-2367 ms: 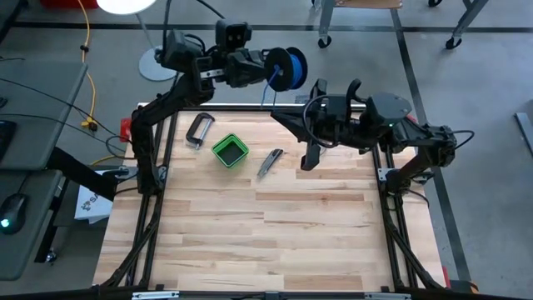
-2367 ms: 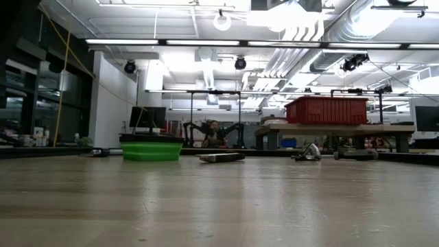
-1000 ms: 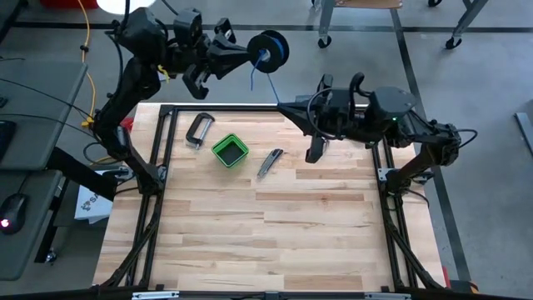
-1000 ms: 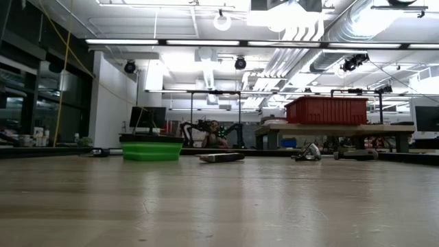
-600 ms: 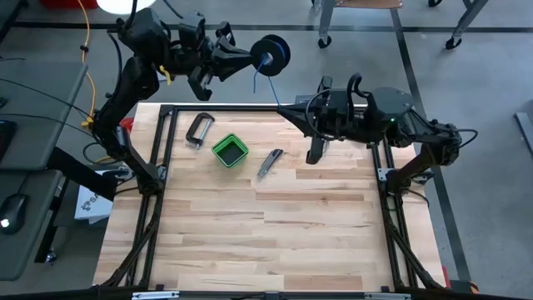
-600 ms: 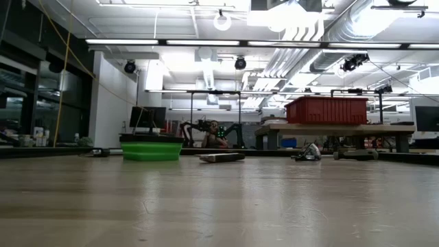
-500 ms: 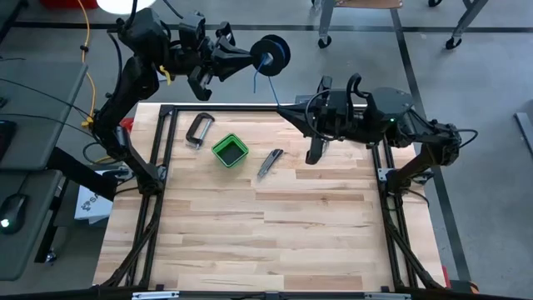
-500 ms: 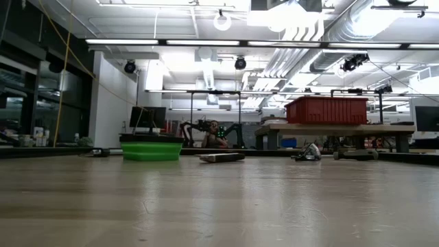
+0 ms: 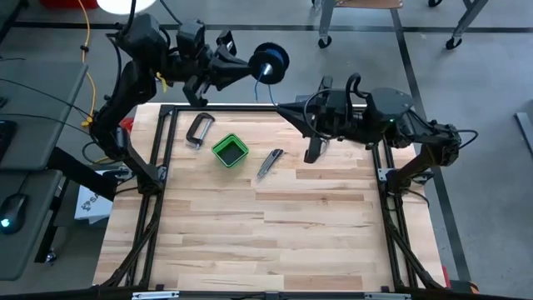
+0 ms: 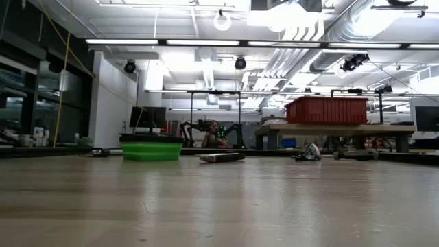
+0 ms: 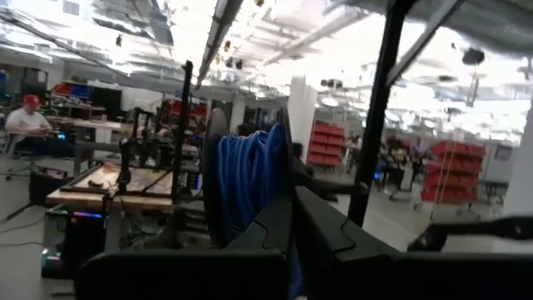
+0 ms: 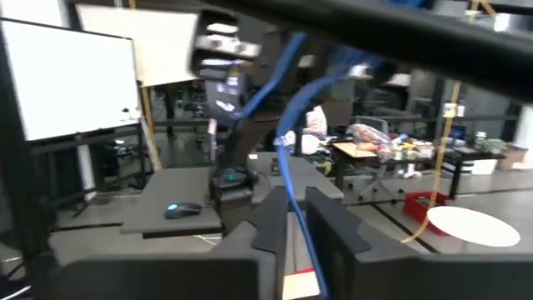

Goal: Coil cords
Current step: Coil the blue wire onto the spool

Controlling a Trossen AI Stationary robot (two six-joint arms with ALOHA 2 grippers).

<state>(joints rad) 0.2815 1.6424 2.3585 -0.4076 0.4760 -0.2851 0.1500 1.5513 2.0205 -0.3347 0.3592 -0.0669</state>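
Observation:
The dark round spool (image 9: 271, 59), wound with blue wire (image 11: 246, 178), is held up beyond the table's far edge by my left gripper (image 9: 250, 60), which is shut on it. A strand of the thin blue wire (image 9: 268, 85) runs from the spool down to my right gripper (image 9: 281, 106). That gripper is above the table's far edge, points toward the left, and is slightly open around the wire (image 12: 293, 208). Neither gripper shows in the low view. My left gripper pinches one dark flange of the spool (image 11: 286, 171) at its rim, between its two fingers (image 11: 268, 229). It comes level from the table's left. The spool is lifted clear, its axis roughly level. My right gripper has the single blue strand (image 12: 297, 223) between its two slightly open fingers (image 12: 331, 223). The fingers are level and point toward the table's left, lying across the wire. The wire rises from the fingers toward the spool.
On the far left part of the wooden table (image 9: 291, 233) lie a metal clamp (image 9: 198, 131), a green box (image 9: 230, 150) and a grey utility knife (image 9: 269, 162). The low view also shows the box (image 10: 151, 151) and the knife (image 10: 221, 157). A black frame edges the table.
My left gripper has carried the spool a little down and toward the table's left. The wire still runs from it to my right gripper.

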